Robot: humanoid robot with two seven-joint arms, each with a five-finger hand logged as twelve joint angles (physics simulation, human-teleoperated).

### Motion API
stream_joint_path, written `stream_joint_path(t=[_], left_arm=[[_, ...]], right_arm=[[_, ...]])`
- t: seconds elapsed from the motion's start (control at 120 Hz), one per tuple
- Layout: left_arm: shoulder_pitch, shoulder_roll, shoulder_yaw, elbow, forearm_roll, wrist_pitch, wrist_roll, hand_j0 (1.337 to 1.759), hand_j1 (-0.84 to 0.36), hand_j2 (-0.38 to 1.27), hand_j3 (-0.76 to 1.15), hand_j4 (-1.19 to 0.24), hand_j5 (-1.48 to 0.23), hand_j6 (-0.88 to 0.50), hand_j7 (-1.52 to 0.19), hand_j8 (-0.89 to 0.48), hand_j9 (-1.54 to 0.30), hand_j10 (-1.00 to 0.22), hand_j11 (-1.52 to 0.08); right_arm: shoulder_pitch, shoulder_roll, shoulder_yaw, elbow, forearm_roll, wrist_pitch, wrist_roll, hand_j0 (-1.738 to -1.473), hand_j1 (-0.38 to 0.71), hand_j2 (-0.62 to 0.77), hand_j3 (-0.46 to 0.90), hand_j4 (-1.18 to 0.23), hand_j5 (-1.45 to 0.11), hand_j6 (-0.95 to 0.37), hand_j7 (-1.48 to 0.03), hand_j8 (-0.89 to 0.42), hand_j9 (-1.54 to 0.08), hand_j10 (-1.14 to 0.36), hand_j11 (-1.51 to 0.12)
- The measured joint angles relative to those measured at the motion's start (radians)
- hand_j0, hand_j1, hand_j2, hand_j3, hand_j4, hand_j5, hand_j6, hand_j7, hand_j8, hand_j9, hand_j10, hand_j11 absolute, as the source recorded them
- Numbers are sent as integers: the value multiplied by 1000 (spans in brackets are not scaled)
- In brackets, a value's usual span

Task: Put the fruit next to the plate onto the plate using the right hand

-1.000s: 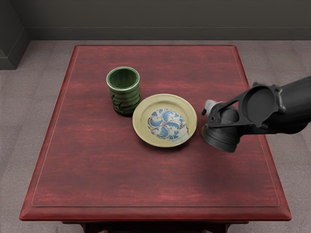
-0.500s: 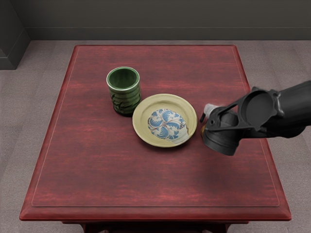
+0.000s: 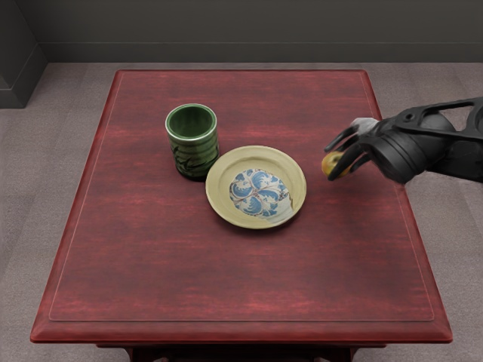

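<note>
A yellow plate (image 3: 226,197) with a blue and white centre lies in the middle of the red table. To its right, a small yellow-orange fruit (image 3: 330,164) hangs above the tabletop, held in my right hand (image 3: 342,156), whose dark fingers curl around it. The right arm comes in from the picture's right edge. Most of the fruit is hidden by the fingers. The left arm does not show.
A green glazed cup (image 3: 192,140) stands upright just left of and behind the plate, close to its rim. The table's raised edge (image 3: 241,329) runs along the front; grey floor surrounds it.
The right hand rose from the table beside the plate's right rim, lifting the fruit up and slightly right. Plate and cup have not moved.
</note>
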Motion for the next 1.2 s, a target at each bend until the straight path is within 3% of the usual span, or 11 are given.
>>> stream_joint_path(t=[0.108,0.208,0.383,0.608,0.8,0.892,0.967,1.083,1.2], left_arm=[[-1,0,0,0,0,0,0,1658,349,0,0,-1,-1,-1,-1,-1,-1,0,-1],[0,0,0,0,0,0,0,1658,349,0,0,-1,-1,-1,-1,-1,-1,0,-1],[0,0,0,0,0,0,0,1658,349,0,0,-1,-1,-1,-1,-1,-1,-1,-1],[0,0,0,0,0,0,0,1658,349,0,0,-1,-1,-1,-1,-1,-1,-1,-1],[0,0,0,0,0,0,0,1658,349,0,0,-1,0,-1,0,-1,0,-1,0],[0,0,0,0,0,0,0,1658,349,0,0,-1,0,-1,0,-1,0,-1,0],[0,0,0,0,0,0,0,1658,349,0,0,-1,0,-1,0,-1,0,-1,0],[0,0,1,0,0,0,0,1658,349,0,0,-1,0,-1,0,-1,0,-1,0],[-11,0,0,0,0,0,0,1658,349,0,0,-1,-1,-1,0,-1,0,-1,0]], right_arm=[[-71,-35,175,-1,1,120,0,-1655,268,290,3,-848,-1106,-390,-1104,-344,-1176,-650,-1196],[-107,-15,255,-14,0,180,-1,-1655,251,266,2,-842,-1151,-389,-1116,-343,-1194,-659,-1216],[-138,127,293,-126,-3,218,-1,-1657,260,266,3,-835,-1195,-360,-1127,-312,-1221,-670,-1243],[-175,171,298,-167,-48,225,-2,-1655,240,242,2,-838,-1194,-386,-1128,-332,-1211,-747,-1230],[-190,162,308,-162,-119,221,-2,-1657,-73,94,0,-369,-522,-189,-496,-164,-529,-340,-537],[-199,71,414,-82,-125,260,-2,-1657,-173,60,0,-236,-333,-121,-316,-105,-338,-217,-342],[-262,-42,557,-34,-117,390,-2,-1658,-227,42,0,-164,-231,-84,-219,-73,-234,-151,-237],[-409,-230,777,-9,-86,658,-2,-1658,-280,24,0,-92,-130,-48,-124,-42,-132,-85,-134],[-472,-385,870,-4,-38,821,-2,-1658,-310,13,0,-52,-74,-27,-70,-24,-75,-48,-76]])
